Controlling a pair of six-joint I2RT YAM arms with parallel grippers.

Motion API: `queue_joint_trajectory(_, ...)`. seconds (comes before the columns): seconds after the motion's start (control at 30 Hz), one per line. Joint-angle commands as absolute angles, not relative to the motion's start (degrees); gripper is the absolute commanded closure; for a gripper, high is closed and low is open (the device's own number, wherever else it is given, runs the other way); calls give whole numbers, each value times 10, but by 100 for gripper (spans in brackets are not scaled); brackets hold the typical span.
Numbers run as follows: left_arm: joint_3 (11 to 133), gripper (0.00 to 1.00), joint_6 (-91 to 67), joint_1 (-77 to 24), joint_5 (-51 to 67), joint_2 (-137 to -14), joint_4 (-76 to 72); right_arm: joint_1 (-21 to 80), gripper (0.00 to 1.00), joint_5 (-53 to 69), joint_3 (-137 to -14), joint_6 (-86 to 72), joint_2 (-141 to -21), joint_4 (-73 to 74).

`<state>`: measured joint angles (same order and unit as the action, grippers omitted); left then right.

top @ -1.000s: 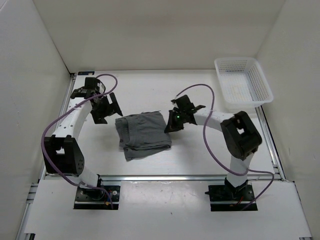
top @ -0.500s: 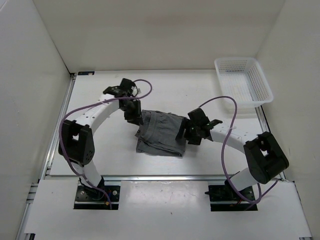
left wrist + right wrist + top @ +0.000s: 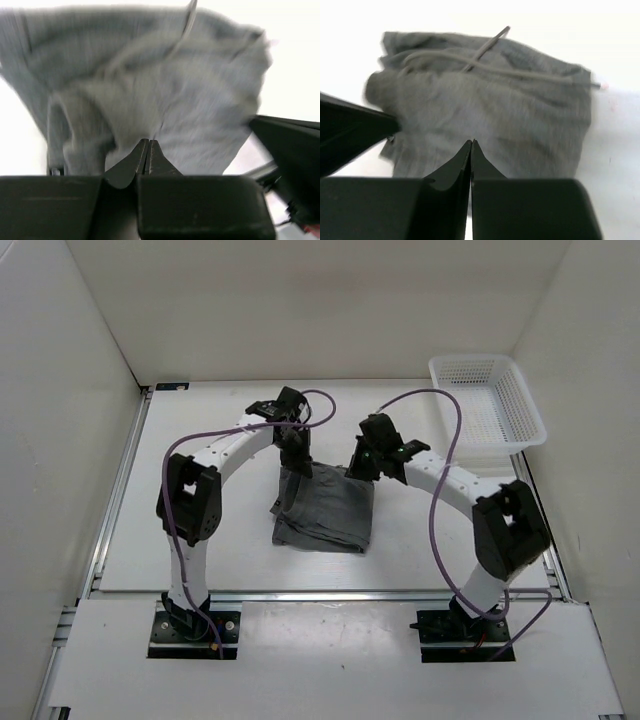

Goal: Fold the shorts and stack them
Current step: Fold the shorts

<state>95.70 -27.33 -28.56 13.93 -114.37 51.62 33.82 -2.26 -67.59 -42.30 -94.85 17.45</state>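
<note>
The dark grey shorts (image 3: 325, 515) lie bunched in the middle of the table. My left gripper (image 3: 299, 465) sits at their far left corner, and my right gripper (image 3: 358, 465) at their far right corner. In the left wrist view the jaws (image 3: 147, 141) are shut, with a crease of the shorts (image 3: 150, 90) running up from the tip. In the right wrist view the jaws (image 3: 471, 142) are shut too, with the shorts (image 3: 495, 110) around the tip. The thin drawstring (image 3: 485, 47) lies along the far edge.
A white mesh basket (image 3: 437, 365) stands at the back right corner. White walls close the table (image 3: 219, 538) in at the back and on both sides. The two arms arch towards each other, and the right arm (image 3: 290, 150) shows close by in the left wrist view.
The left arm swung from the far left in to the shorts and its jaws shut. The right gripper opened, moved to the far right corner and shut. The shorts shifted right and bunched narrower.
</note>
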Motion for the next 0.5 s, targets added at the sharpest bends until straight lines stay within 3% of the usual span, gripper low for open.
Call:
queue_joint_trajectory(0.0,1018,90,-286,-274,128,-1171,499,330,99,-13,-706,-417,-1019,184)
queue_joint_trajectory(0.23,1031,90,-271,-243,125,-1260,504,325,99,-27,-735,-427,-1113,184)
queue_joint_trajectory(0.4,1051,90,-251,-237,120,-1266,504,325,99,-39,-755,-411,-1074,200)
queue_joint_trajectory(0.43,1063,90,-244,-237,114,-1266,515,325,94,-46,-760,-406,-1060,206)
queue_joint_trajectory(0.47,1079,90,-243,-232,114,-1266,525,325,77,-54,-772,-397,-1045,214)
